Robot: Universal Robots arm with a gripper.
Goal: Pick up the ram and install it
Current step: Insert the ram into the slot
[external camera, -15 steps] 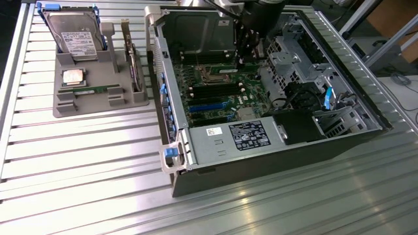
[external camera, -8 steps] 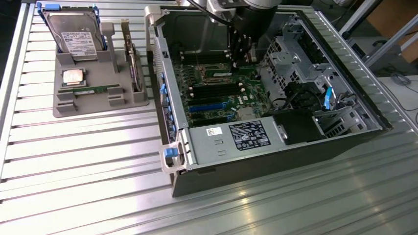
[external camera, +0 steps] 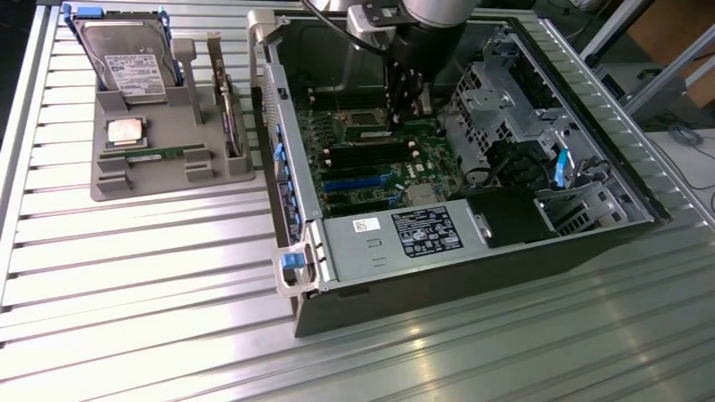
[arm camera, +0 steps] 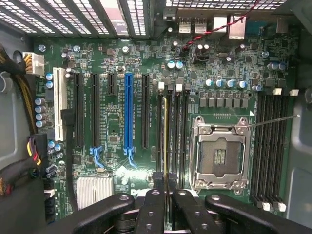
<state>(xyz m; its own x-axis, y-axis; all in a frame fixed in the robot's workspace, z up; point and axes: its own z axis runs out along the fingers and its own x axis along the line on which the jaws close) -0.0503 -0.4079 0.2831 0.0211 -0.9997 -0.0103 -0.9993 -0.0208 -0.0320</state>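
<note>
Ribbed aluminium counter (external camera: 134,276) carrying an open dark sheet-metal computer case (external camera: 369,314) and, right beside it on the exterior view's left, a grey moulded plastic holder tray (external camera: 112,180). The black-fingered gripper (arm camera: 165,179) reaches down inside the case over the green printed motherboard (arm camera: 234,63).

The gripper is clenched on the ram (arm camera: 165,136), a thin green circuit-board stick seen edge-on as a pale yellow-green line. It lies along one of the long black plastic memory slots (arm camera: 178,136), just beside the square silver-framed processor socket (arm camera: 219,156). Whether the ram is already seated or only poised over the slot cannot be told. A thin green strip in the holder tray may be a further module.

Hazards, as judged:
- **Misalignment:** the slot is narrow and rigid, so a stick slightly tilted or offset could catch on the slot wall and flex instead of entering.
- **Uneven pressure:** a grip on smooth, thin board edges may slip, leaving one end raised and its white end latch unclosed.
- **Neighbouring parts:** the exposed socket contacts and upright cylindrical capacitors are fragile, and a sideways drift of the fingers could strike them.

Textures contrast throughout: matte laminate board, glossy blue plastic expansion slot (arm camera: 128,112), finned bright aluminium heat sink (arm camera: 95,187).
</note>
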